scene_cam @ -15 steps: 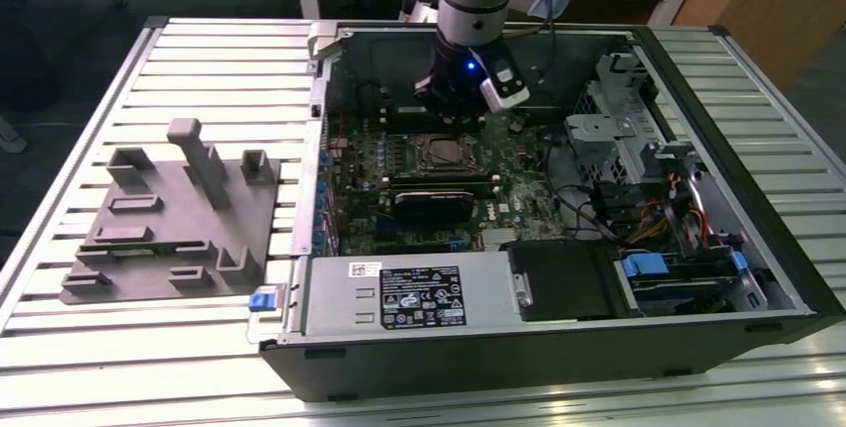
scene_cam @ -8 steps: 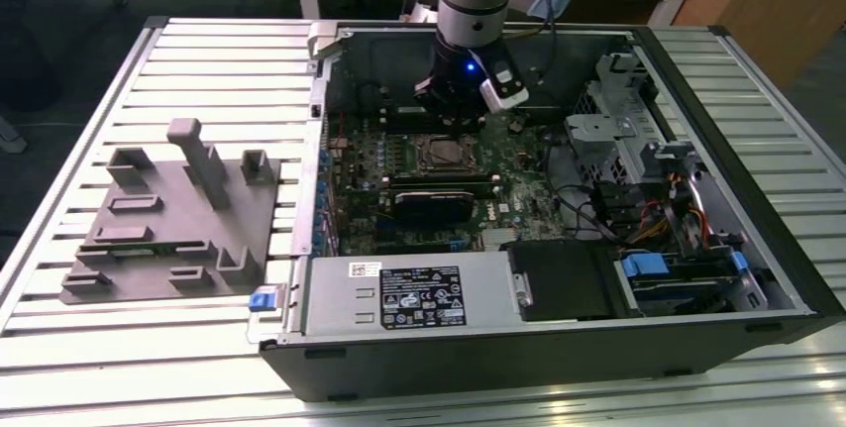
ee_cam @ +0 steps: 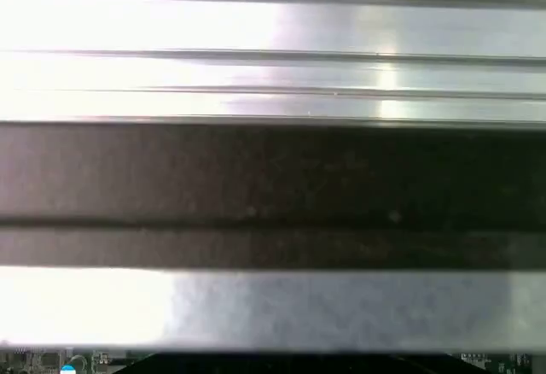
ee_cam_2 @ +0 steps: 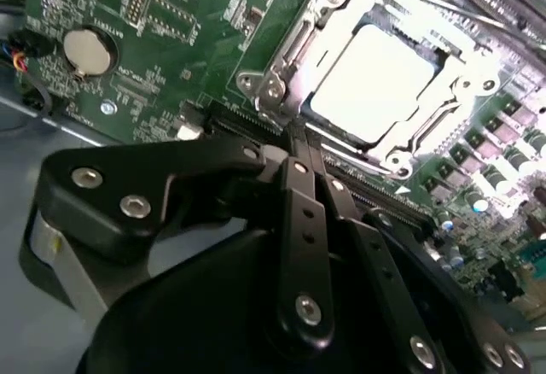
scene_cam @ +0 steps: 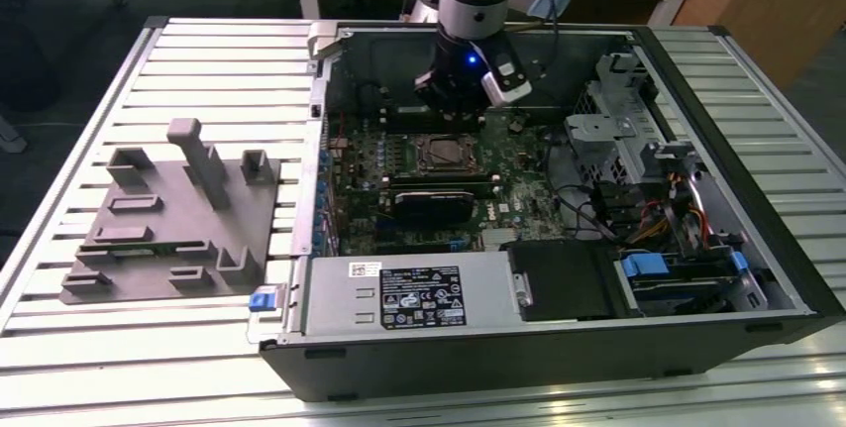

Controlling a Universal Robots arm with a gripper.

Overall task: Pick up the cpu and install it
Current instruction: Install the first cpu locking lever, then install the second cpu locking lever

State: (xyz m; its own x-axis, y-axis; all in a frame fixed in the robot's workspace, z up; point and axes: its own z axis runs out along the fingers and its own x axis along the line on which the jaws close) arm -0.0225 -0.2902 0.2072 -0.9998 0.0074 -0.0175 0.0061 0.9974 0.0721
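Where jaws hover, cpu point(ee_cam_2: 368, 84) below — socketed

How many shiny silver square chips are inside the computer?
1. The cpu sits in the metal socket frame on the green board, just past the gripper. Others could be hidden under parts.

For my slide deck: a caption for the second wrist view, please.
The cpu sits in the motherboard socket, with the gripper's black linkage in the foreground.
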